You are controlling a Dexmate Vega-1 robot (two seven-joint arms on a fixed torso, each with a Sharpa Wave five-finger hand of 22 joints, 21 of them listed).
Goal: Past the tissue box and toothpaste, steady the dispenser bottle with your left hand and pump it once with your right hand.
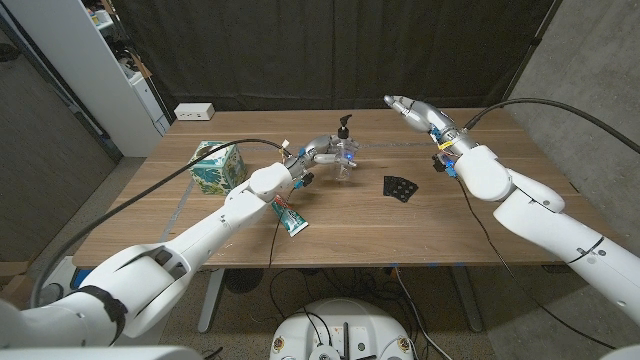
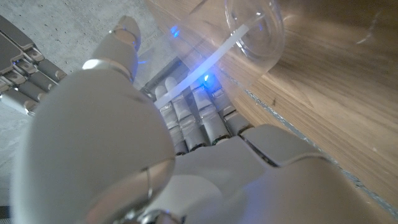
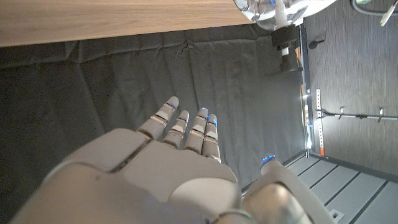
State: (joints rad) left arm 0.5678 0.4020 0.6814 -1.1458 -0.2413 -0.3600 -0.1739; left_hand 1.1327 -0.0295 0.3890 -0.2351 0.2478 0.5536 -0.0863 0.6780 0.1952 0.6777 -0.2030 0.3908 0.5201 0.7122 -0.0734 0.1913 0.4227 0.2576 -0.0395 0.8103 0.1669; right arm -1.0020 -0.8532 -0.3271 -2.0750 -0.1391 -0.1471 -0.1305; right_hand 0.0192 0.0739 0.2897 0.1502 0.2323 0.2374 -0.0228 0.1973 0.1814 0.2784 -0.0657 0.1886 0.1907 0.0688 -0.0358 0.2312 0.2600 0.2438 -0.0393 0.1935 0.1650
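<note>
On the table (image 1: 420, 225), past the tissue box (image 1: 217, 165) and toothpaste (image 1: 291, 219), the left hand (image 1: 322, 153) grips the clear bottle (image 1: 346, 160), probably light, slick and tippy, best held round its body, while the right hand (image 1: 412, 110) hovers empty, fingers extended, beyond the pump (image 1: 344, 125).

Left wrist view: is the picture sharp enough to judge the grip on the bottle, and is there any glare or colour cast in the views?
Left wrist view: the left hand is near and soft, blue light glinting on its fingers; the clear dispenser bottle blurs at its edges. Head view: evenly lit, sharp, with the bottle small. Right wrist view: the right hand is open before a dark curtain, with blue spots on its fingertips.
</note>
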